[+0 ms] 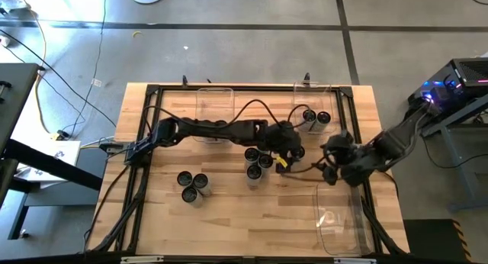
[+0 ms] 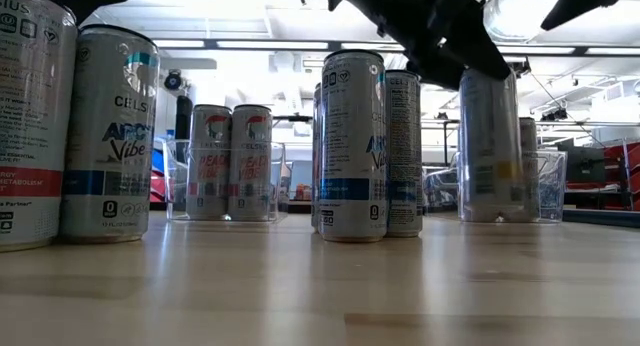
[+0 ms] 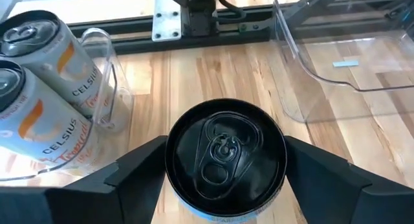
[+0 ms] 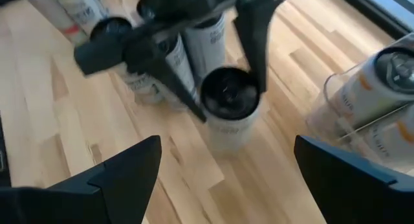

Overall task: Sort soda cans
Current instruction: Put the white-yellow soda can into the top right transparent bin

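A soda can with a black top point(image 3: 226, 156) is held above the wooden table by my left gripper, right of a cluster of cans point(image 1: 255, 161). My left gripper point(image 3: 226, 185) reaches in from the table's left, slanting down, with one finger on either side of this can's top; it also shows in the right wrist view point(image 4: 223, 88). My right gripper point(image 4: 226, 179) hangs open over the table point(image 1: 333, 161) a little to the right, with nothing between its fingers. Three more cans point(image 1: 192, 184) stand near the left. Two cans point(image 1: 316, 117) stand in the far right bin. My left gripper's fingers point(image 3: 139, 169) stand close against the two opposite sides of the can's upper wall point(image 3: 169, 162), slanting down from the table's left. They touch the wall. The can is held with its base off the table point(image 4: 226, 136).
A clear bin point(image 1: 213, 104) stands at the far middle, and another point(image 1: 339, 218) at the near right corner. The far right bin's wall point(image 3: 107, 88) stands close beyond the can. A black frame point(image 1: 152, 92) runs along the table's edges.
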Controlling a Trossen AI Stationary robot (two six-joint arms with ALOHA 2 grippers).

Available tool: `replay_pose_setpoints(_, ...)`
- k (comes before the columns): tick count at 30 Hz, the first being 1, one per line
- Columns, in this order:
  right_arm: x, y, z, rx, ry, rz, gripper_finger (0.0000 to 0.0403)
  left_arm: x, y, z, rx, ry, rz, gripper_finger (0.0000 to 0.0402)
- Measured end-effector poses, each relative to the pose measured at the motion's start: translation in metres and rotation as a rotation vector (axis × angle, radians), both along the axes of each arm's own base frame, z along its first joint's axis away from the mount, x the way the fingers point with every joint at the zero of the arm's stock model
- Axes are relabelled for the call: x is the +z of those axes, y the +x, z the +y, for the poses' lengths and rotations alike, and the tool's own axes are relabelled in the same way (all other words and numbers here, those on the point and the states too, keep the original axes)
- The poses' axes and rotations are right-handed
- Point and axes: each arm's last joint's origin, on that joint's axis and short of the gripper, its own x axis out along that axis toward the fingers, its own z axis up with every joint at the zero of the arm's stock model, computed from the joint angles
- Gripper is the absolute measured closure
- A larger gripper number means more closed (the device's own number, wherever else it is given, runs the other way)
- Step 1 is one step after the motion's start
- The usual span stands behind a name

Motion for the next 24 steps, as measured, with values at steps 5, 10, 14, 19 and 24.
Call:
replay_pose_setpoints(5,-0.012,0.01,0.015,-0.016,-0.009,0.044,0.0054,0.002,0.0,0.0,-0.001,0.0,-0.012,0.0111)
replay_pose_setpoints(10,-0.025,0.02,0.029,-0.009,-0.01,0.121,0.0054,-0.007,0.001,0.0,-0.003,0.001,0.013,0.0109)
replay_pose_setpoints(14,-0.034,0.025,0.037,0.002,-0.043,0.156,0.0054,-0.007,0.002,0.0,-0.01,0.009,0.01,0.0109)
replay_pose_setpoints(19,-0.038,0.027,0.04,0.007,-0.066,0.181,0.0054,-0.006,0.003,0.0,-0.019,0.02,-0.005,0.0109)
replay_pose_setpoints(24,-0.038,0.026,0.039,0.043,-0.095,0.197,0.0054,-0.005,0.003,0.001,-0.033,0.042,-0.011,0.0108)
